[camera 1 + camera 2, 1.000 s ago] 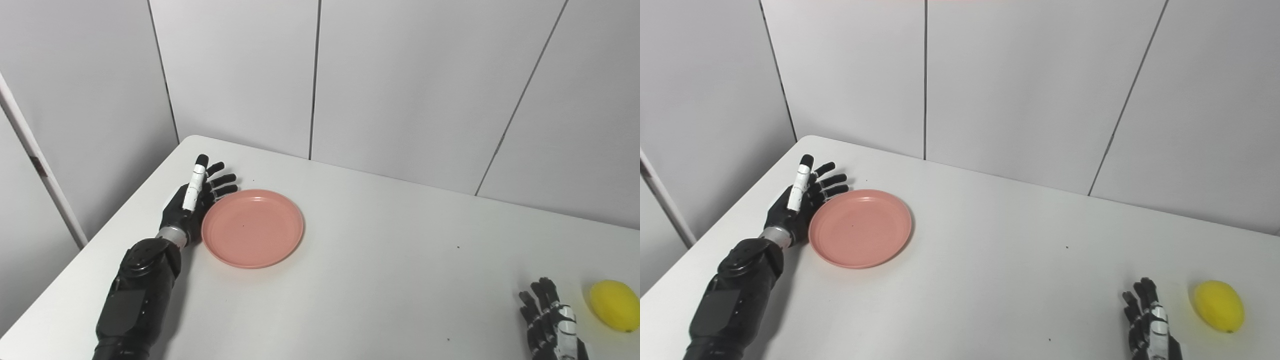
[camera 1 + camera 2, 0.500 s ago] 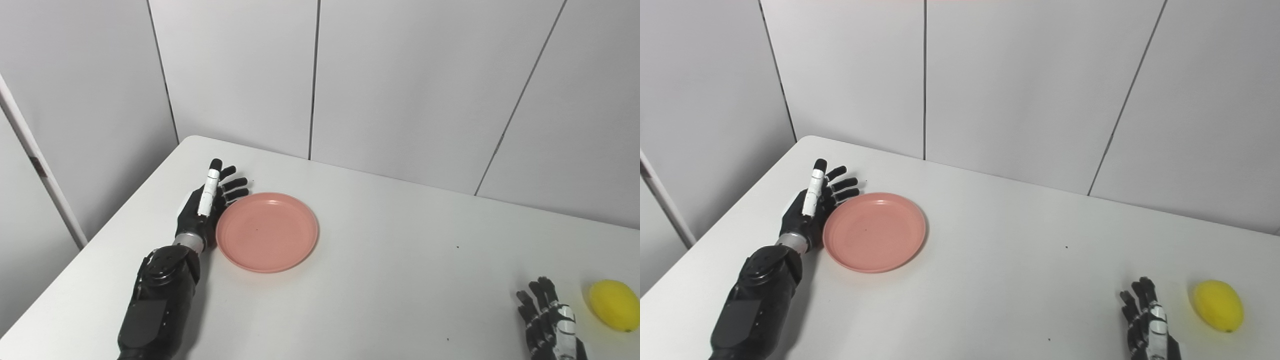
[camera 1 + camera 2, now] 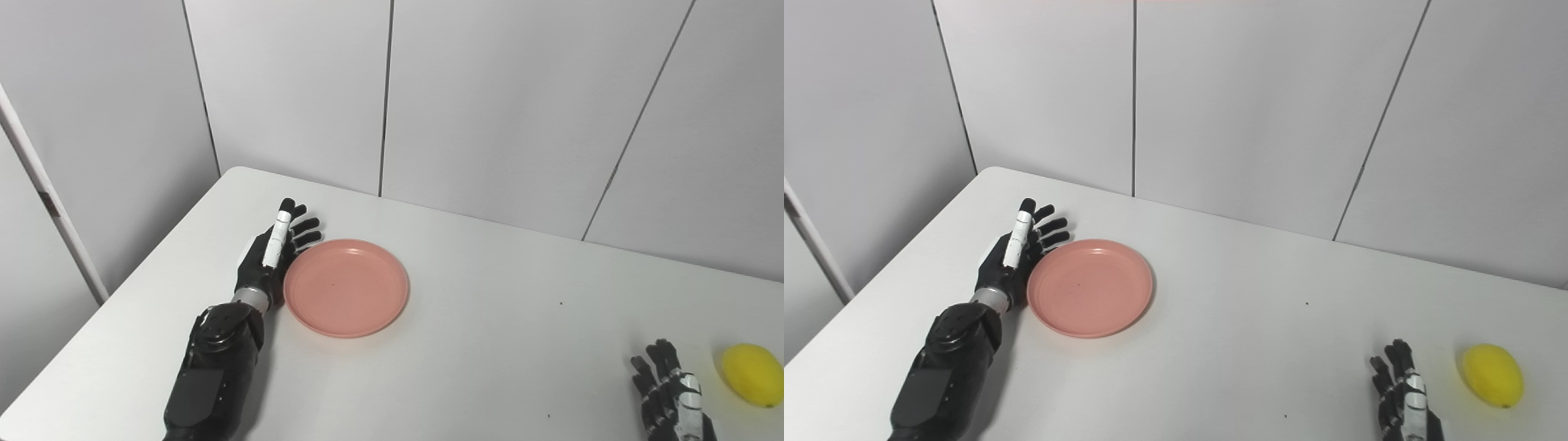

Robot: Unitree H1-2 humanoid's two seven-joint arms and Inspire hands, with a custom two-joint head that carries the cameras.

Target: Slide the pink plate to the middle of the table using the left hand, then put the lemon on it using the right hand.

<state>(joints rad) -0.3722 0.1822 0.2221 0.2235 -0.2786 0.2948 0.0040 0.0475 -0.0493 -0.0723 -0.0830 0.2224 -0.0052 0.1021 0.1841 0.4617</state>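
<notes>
The pink plate (image 3: 346,288) lies flat on the white table (image 3: 478,355), left of the middle. The left hand (image 3: 272,254) stands on its edge right against the plate's rim at 9 o'clock. Its fingers (image 3: 306,223) are straight and spread, and it holds nothing. From the plate, the lemon (image 3: 751,374) is far off at about 4 o'clock, close to the table's right side. The right hand (image 3: 670,401) rests just beside the lemon, at the lemon's 8 o'clock, not touching it. Its fingers are apart and it holds nothing.

The table top is smooth and white, with a few tiny dark specks (image 3: 560,302). There is lots of bare table between the plate and the lemon. The table's left edge (image 3: 122,285) runs from 8 o'clock up to a round corner at 11 o'clock of the plate. Grey wall panels (image 3: 490,104) stand behind the far edge. A pale strip (image 3: 49,202) leans across the left wall.
</notes>
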